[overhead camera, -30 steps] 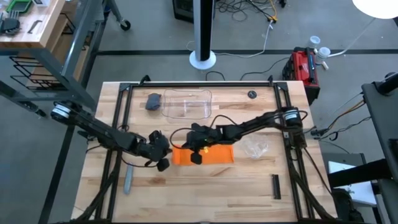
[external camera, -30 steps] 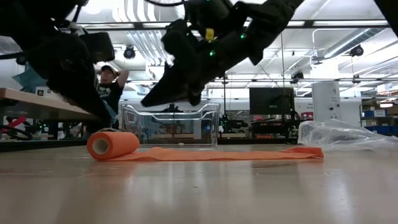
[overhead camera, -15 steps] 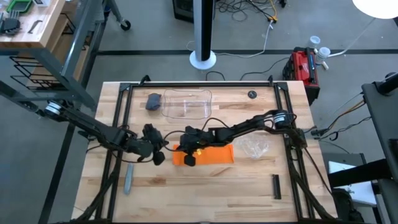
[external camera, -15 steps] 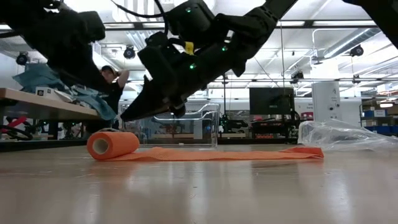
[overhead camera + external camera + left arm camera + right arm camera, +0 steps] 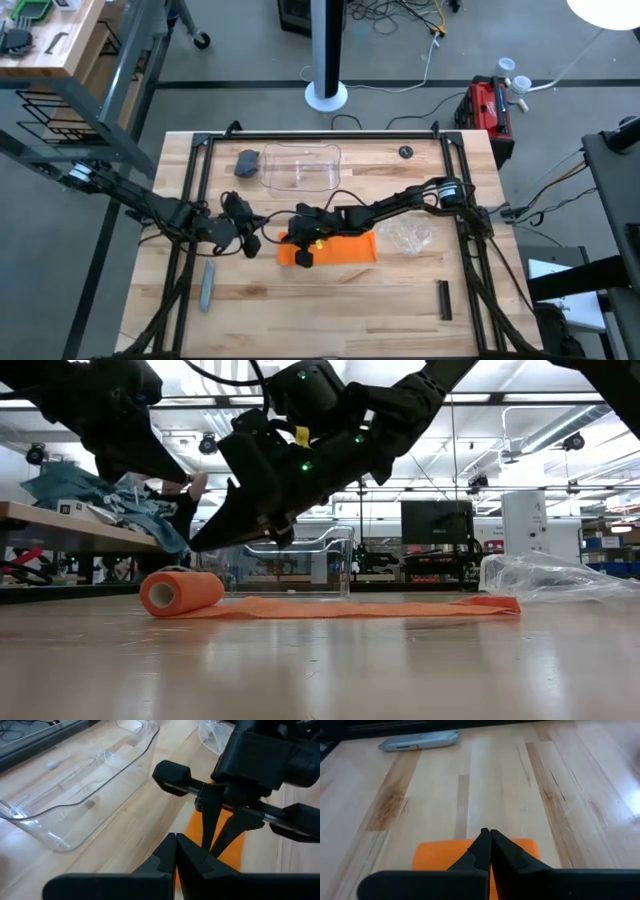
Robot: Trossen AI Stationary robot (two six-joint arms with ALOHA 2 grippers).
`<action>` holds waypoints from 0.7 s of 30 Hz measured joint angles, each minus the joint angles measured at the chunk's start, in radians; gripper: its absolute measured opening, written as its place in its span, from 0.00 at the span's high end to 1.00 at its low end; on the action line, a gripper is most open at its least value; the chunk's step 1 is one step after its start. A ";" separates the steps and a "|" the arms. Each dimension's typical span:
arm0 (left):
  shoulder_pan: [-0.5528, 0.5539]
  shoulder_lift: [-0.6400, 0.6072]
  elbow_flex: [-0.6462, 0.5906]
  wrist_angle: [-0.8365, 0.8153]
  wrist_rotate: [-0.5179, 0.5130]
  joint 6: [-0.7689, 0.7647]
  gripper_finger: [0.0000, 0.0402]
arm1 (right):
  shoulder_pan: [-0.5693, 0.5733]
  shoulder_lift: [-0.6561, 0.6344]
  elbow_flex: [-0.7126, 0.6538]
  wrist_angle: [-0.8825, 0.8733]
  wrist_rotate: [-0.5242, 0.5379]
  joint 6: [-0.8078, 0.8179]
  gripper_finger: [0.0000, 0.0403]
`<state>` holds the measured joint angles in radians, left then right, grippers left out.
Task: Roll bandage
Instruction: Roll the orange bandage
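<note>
Low view shows the right gripper, pinched closed, above the partly rolled orange bandage; the left gripper, closed too, is nearby.

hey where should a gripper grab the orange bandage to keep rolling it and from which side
Best bet: the rolled end of the bandage, taken from above with fingers across its open ends. It is a low cylinder lying on its side, and the flat tail runs off toward the plastic wrapper, so rolling continues that way.

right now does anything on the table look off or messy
Nothing is spilled or broken. The bandage is only part rolled: a small roll at one end, the rest lying flat on the table. A crumpled clear wrapper lies loose beside its other end.
</note>
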<state>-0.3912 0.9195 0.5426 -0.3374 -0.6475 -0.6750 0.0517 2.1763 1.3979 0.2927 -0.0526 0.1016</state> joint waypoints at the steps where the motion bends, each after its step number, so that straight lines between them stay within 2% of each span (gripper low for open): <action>1: 0.000 0.002 0.000 0.004 0.000 0.000 1.00 | 0.000 0.007 0.000 0.019 -0.002 -0.012 1.00; 11: 0.000 0.020 0.000 0.009 -0.027 0.000 1.00 | 0.014 0.074 -0.002 0.112 -0.008 -0.050 1.00; 21: 0.000 0.047 0.000 0.012 -0.026 0.000 1.00 | 0.017 0.075 0.001 0.068 0.000 -0.036 1.00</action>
<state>-0.3912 0.9661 0.5426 -0.3256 -0.6735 -0.6750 0.0690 2.2517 1.3987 0.3608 -0.0525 0.0652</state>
